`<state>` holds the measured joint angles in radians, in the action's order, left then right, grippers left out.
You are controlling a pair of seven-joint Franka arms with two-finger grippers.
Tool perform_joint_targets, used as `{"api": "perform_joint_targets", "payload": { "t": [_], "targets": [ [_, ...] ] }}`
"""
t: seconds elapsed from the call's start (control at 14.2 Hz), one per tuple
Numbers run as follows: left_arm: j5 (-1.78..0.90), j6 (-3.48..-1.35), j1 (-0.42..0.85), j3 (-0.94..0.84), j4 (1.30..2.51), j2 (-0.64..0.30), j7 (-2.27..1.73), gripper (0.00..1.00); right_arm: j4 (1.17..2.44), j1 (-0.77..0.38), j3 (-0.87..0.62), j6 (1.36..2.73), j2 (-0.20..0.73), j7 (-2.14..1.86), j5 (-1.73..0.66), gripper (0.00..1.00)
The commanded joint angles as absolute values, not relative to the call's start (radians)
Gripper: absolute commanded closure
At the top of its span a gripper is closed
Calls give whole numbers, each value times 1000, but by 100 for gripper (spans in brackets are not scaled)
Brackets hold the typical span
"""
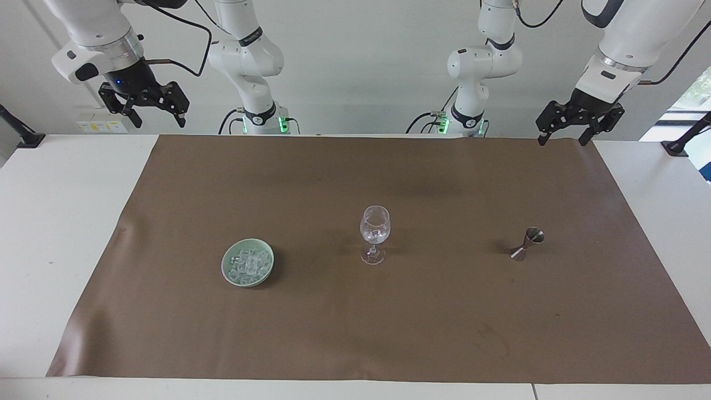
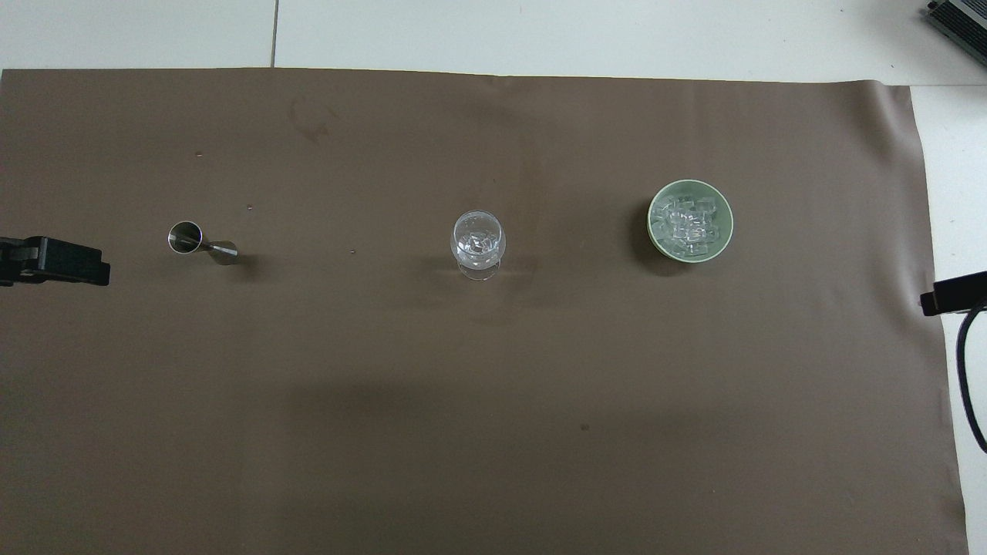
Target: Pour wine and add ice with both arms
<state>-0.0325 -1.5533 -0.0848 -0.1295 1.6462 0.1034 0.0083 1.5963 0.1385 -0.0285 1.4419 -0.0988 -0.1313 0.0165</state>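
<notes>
A clear stemmed wine glass (image 1: 375, 233) (image 2: 478, 243) stands upright mid-mat, with glassy glints in its bowl. The ice (image 1: 248, 264) (image 2: 688, 225) is heaped in a pale green bowl (image 1: 226, 266) (image 2: 652, 231) toward the right arm's end. A small metal jigger (image 1: 527, 243) (image 2: 202, 243) stands toward the left arm's end. No wine shows in either view. My right gripper (image 1: 158, 118) (image 2: 952, 293) hangs open, high over the mat's right end. My left gripper (image 1: 562, 139) (image 2: 54, 260) hangs open over the middle of the mat's left end. Neither holds anything.
A brown mat (image 1: 355, 333) (image 2: 493, 424) covers most of the white table (image 1: 55, 222). Glass, bowl and jigger stand in one row across it, well apart. A black cable (image 2: 968, 370) hangs by the right arm's end.
</notes>
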Motion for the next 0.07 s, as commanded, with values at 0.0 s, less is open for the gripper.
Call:
{"api": "perform_joint_targets", "payload": {
  "t": [0.0],
  "targets": [
    [-43,-1532,-89,-126,1643,114,14,0,1595,135,-20,1431,-107,-146,14,0]
  ]
}}
